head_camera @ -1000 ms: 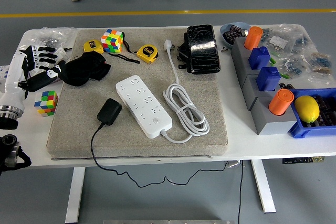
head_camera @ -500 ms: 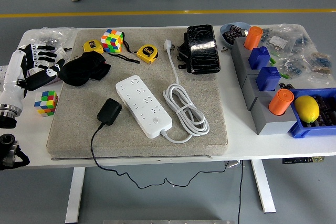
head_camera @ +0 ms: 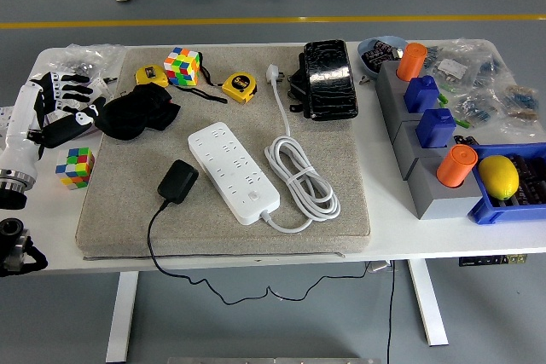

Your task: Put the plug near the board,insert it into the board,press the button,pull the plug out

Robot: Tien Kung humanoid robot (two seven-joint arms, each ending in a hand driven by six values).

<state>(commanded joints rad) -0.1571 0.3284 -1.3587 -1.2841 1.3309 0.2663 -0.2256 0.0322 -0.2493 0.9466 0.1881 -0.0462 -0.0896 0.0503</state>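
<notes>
Black plug (head_camera: 177, 182) lying flat on the mat just left of the white board (head_camera: 233, 171), in no socket, cord trailing off the near edge; left hand (head_camera: 61, 106) far-left over the table edge, fingers spread, holding nothing, well apart from both.

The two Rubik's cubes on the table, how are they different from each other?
The far cube lies on the beige mat by the yellow tape measures; the near cube sits on the bare white table, left of the mat. The far cube looks larger. Both are multicoloured and scrambled.
</notes>
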